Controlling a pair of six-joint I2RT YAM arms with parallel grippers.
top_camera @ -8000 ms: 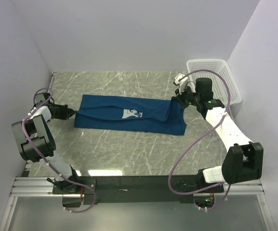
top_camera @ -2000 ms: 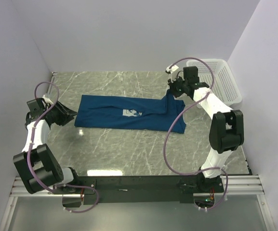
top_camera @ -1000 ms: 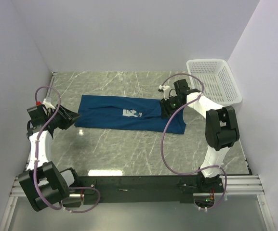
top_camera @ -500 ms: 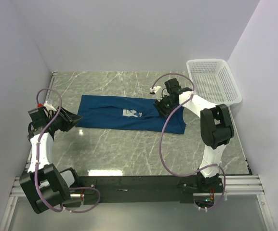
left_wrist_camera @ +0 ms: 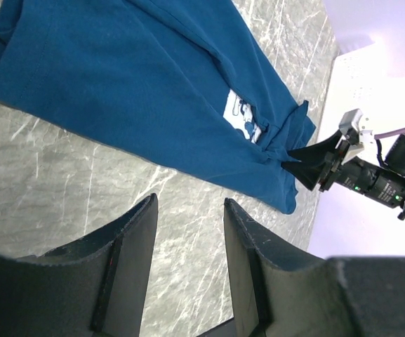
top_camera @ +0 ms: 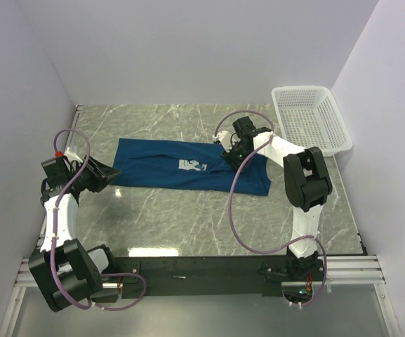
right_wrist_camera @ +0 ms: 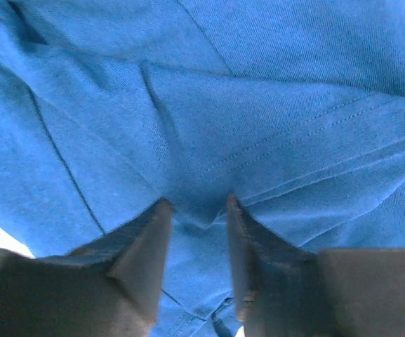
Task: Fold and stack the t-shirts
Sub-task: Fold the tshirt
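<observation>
T-shirt (top_camera: 161, 170) lies mid-table (top_camera: 188, 225), long axis left-right across the frame.
It's a flat band with the print facing up. Right arm (top_camera: 272, 144): jaws closing on a fold of cloth near the band's right end, wrist view is all blue fabric. Left arm (top_camera: 58, 210): jaws released over bare table, with the shirt's left edge just ahead of them, so it's the nearer arm for that end.
</observation>
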